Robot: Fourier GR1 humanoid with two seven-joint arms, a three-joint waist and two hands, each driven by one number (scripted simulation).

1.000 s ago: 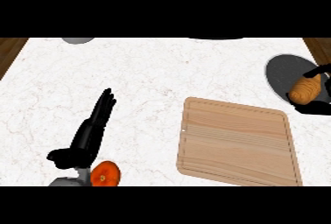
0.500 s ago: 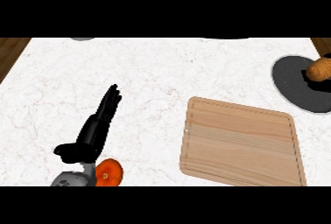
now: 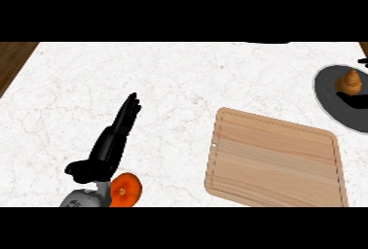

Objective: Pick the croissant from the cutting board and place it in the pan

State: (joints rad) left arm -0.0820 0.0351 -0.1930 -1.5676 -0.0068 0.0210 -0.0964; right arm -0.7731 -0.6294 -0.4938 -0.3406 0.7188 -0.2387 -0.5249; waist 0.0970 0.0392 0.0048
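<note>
Now the croissant (image 3: 351, 81) sits in the dark pan (image 3: 332, 99), off the cutting board (image 3: 275, 158).
Up and right of the board, the pan runs off the view's edge; a small dark shape above it may be the right hand, too little showing to tell. Left of the board, over the white bench (image 3: 173, 82), the left hand (image 3: 115, 138) rests with fingers straight, holding nothing.

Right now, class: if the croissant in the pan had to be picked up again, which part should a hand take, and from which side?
Probably its wide lower body, from above. The croissant stands in the dark pan at the view's right edge, its narrow tip pointing away and its base broader, so fingers closing across the middle have more to hold. The cutting board is bare. The left hand rests open, far off.
</note>
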